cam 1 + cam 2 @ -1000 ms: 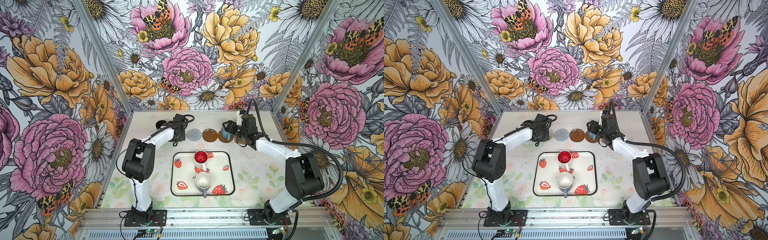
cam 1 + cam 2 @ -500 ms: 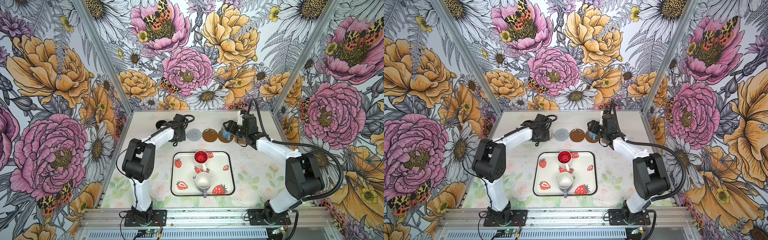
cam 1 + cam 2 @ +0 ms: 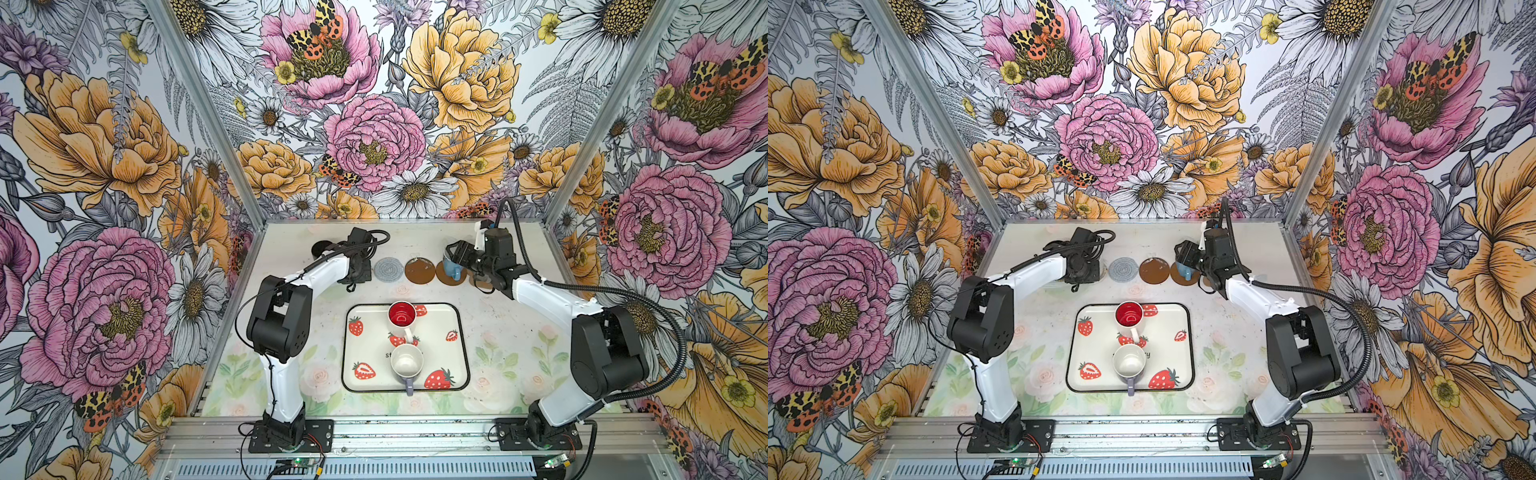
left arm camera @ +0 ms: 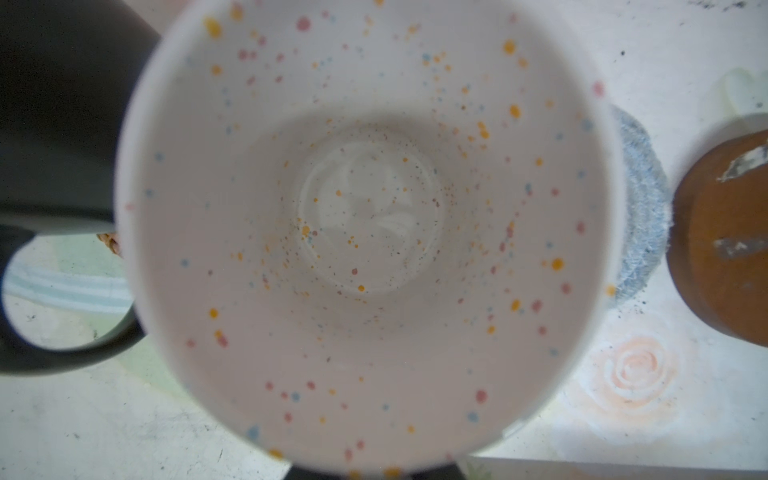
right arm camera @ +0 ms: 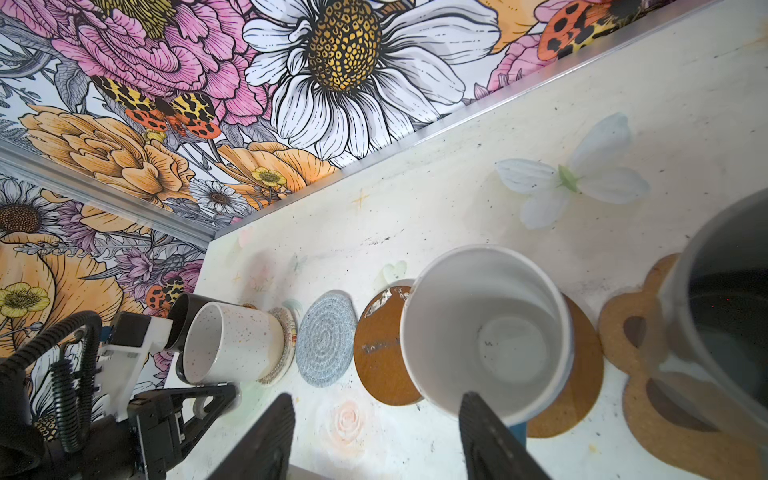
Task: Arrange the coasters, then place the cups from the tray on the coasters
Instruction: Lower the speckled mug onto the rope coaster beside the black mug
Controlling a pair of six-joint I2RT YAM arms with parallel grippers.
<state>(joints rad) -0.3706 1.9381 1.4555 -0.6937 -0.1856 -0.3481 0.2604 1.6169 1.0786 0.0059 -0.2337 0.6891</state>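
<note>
From where I stand the job looks about two thirds done; six coasters lie in a line along the table's 12 o'clock side, and four of the six cups are with them. Running from 11 o'clock to 1 o'clock: a black mug [image 4: 58,124] on the tan rattan coaster [image 4: 109,243], of which only a sliver shows; a white speckled mug [image 5: 232,340] on the cream woven coaster [image 5: 284,349], with the left gripper [image 5: 208,399] apparently closed on its handle, though the hold is half hidden; the grey-blue coaster [image 5: 328,338] and one brown coaster [image 5: 378,349], both bare; a light blue mug [image 5: 486,332] standing on the second brown coaster [image 5: 586,365], the right gripper [image 5: 376,415] beside it with jaws spread and nothing between them; a grey mug [image 5: 727,299] on the paw-shaped coaster [image 5: 648,361]. The tray [image 3: 440,353] sits mid-table holding two cups; the red-lined mug [image 3: 402,319] at its 12 o'clock end, the lilac mug [image 3: 407,361] at 6 o'clock; two cups for two bare coasters, I judge.
</note>
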